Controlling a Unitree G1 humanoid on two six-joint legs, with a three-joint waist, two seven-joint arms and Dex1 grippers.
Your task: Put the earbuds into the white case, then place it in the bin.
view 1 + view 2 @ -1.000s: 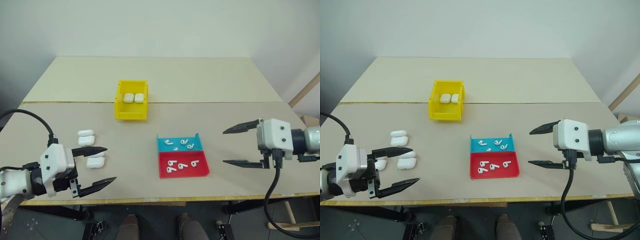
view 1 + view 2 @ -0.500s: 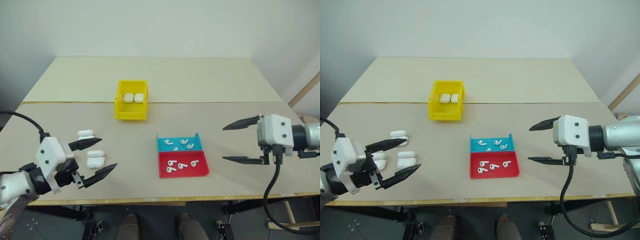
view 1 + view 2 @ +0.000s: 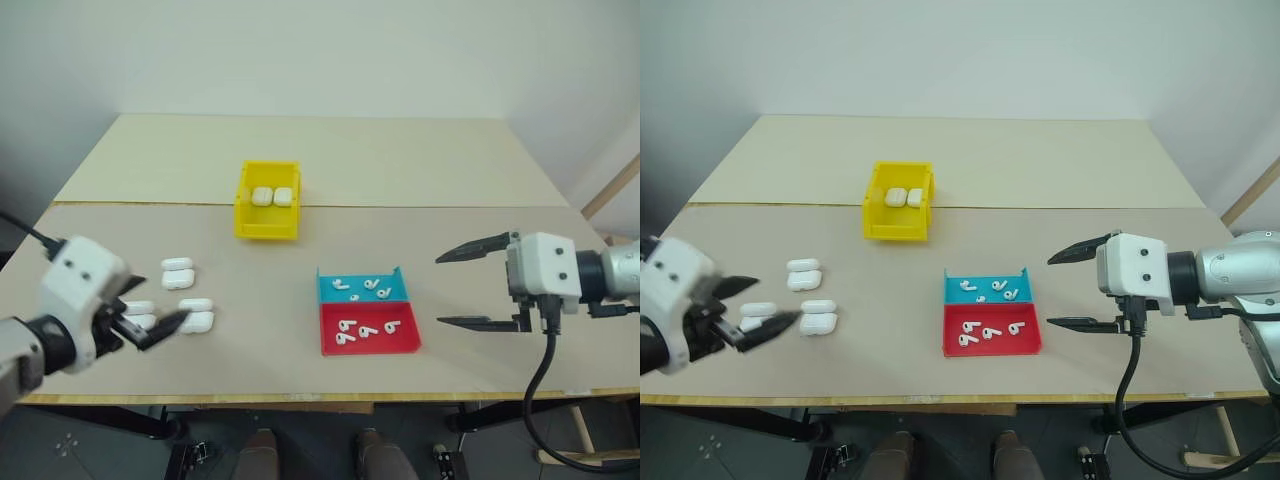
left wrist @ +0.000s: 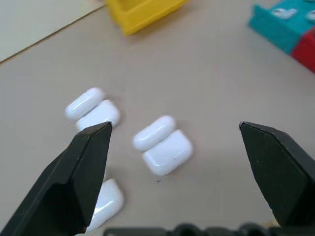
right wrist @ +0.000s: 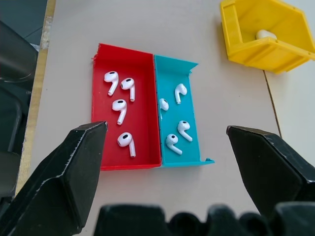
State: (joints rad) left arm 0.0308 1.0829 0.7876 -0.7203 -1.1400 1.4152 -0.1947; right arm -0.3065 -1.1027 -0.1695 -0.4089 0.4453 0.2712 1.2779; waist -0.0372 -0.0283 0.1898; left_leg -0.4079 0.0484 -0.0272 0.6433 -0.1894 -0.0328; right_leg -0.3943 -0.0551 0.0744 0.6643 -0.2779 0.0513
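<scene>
bin (image 3: 267, 212) rear | cases (image 3: 178, 298) left | trays (image 3: 367, 316) right (holding earbuds (image 5: 120, 109))

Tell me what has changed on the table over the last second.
The left gripper has swung out to the robot's left and turned its wrist, now pointing at the open white cases lying on the table. Its jaws stay wide open and hold nothing. The right gripper hangs open as before beside the red tray and blue tray. The cases, the earbuds and the yellow bin kept their places.

We see a shallow blue tray (image 3: 362, 290) touching a shallow red tray (image 3: 370, 340) on a beige table (image 3: 400, 160).
</scene>
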